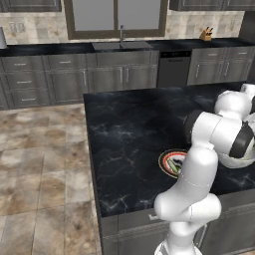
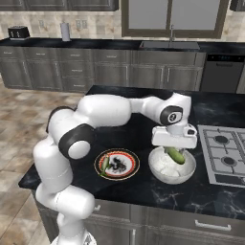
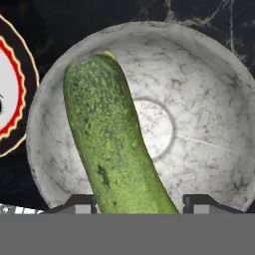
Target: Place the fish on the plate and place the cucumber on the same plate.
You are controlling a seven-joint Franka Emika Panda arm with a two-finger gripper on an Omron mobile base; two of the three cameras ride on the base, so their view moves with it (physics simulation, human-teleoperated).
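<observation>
My gripper (image 2: 175, 151) hangs over a deep white bowl (image 2: 165, 176) on the dark island counter. It is shut on the stubby green cucumber (image 2: 175, 156), which tilts above the bowl's hollow. In the hand view the cucumber (image 3: 112, 149) runs up from between my gripper (image 3: 139, 205) across the bowl (image 3: 209, 99). To the left of the bowl lies the red-rimmed plate (image 2: 134, 165), with the slim pale fish (image 2: 105, 164) on its left side. From the left base view the plate (image 1: 162, 162) and the fish (image 1: 174, 163) peek out beside my arm.
A stove top (image 2: 225, 155) lies on the counter just right of the bowl. The island's front edge (image 2: 143, 203) runs close below the plate and bowl. My arm reaches over the plate from the left. A far counter with a sink (image 2: 170, 44) lines the back wall.
</observation>
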